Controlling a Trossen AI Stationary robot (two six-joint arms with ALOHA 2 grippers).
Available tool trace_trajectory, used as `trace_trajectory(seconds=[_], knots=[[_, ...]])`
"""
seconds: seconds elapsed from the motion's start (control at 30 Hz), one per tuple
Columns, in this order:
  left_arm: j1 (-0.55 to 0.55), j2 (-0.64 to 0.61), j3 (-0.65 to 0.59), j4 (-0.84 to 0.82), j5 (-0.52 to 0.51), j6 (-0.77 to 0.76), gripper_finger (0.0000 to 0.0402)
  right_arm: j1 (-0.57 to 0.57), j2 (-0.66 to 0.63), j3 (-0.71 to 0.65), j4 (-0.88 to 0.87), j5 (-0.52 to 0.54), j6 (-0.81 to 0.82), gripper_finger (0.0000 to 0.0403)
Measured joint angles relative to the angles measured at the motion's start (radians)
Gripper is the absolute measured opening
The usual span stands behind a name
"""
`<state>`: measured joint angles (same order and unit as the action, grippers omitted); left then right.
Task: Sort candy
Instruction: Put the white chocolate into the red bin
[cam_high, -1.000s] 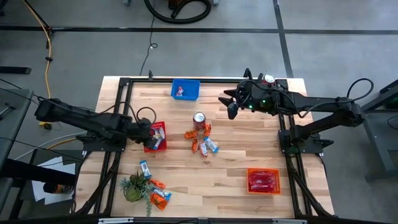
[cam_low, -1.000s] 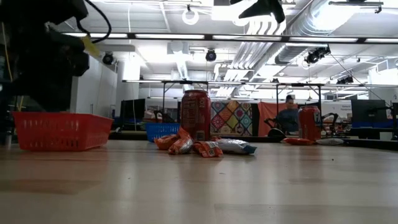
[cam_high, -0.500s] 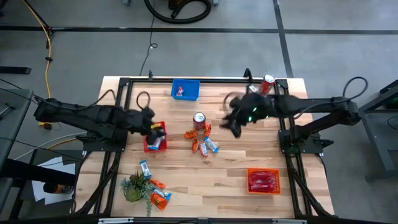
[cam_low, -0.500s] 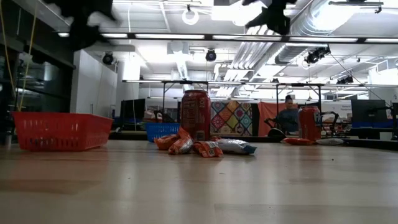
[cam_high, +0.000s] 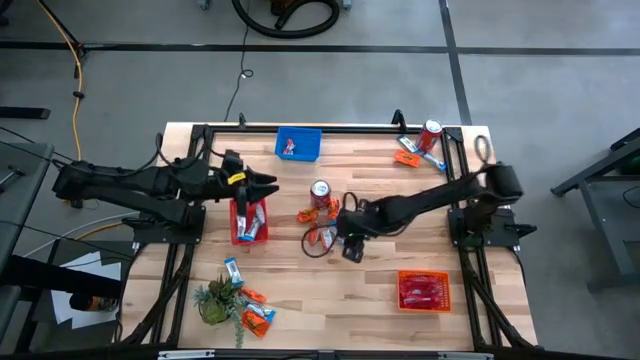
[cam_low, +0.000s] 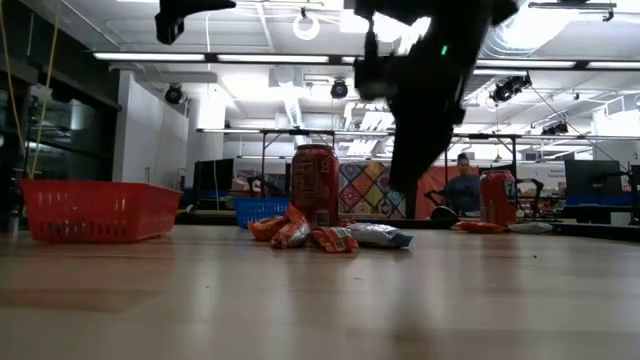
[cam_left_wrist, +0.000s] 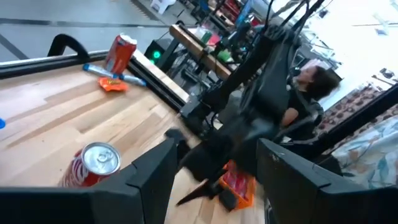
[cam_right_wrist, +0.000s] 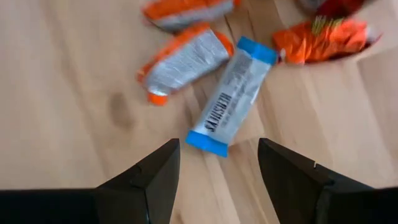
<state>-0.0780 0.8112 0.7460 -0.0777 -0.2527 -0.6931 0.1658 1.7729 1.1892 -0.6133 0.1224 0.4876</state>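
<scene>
A heap of candy (cam_high: 322, 228) lies mid-table beside a red drink can (cam_high: 320, 192). The heap holds orange packets (cam_right_wrist: 183, 62) and one blue-and-white packet (cam_right_wrist: 227, 102). My right gripper (cam_high: 340, 238) hangs open just above the heap, pointing steeply down. In the right wrist view (cam_right_wrist: 214, 180) the blue-and-white packet lies just ahead of its two fingers, untouched. My left gripper (cam_high: 270, 185) is open, raised and about level above the far end of the red basket (cam_high: 235, 225), which holds candy. In the left wrist view (cam_left_wrist: 217, 186) nothing is between its fingers.
A blue basket (cam_high: 298, 143) sits at the far edge and an orange-red basket (cam_high: 423, 290) at the near right. A second can (cam_high: 430, 133) with candy (cam_high: 408, 155) stands far right. A green plant (cam_high: 214, 302) with more candy (cam_high: 250, 305) is near left.
My left gripper has risen out of the red basket and tipped up from pointing down to about level. My right gripper has come nearer from the far side of the table, dropped low and tipped to point down over the candy heap.
</scene>
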Motion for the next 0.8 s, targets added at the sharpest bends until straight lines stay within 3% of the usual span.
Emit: trace_trajectory(seconds=[0.47,0.57,0.73,0.8], knots=[[0.0,0.0,0.0,-0.003,-0.031,0.036,0.0209,0.001,0.172,0.006,0.08,0.054,0.099,0.0205],[0.0,0.0,-0.001,0.02,-0.032,0.062,0.0209,0.003,0.174,0.007,0.072,0.059,0.099,0.0166],[0.0,0.0,-0.001,0.114,-0.032,0.177,0.0209,0.018,0.122,0.003,-0.002,0.114,0.08,0.0025],[0.0,0.0,-0.001,0.139,-0.033,0.243,0.0209,0.018,0.081,0.002,-0.043,0.14,0.074,0.0022]])
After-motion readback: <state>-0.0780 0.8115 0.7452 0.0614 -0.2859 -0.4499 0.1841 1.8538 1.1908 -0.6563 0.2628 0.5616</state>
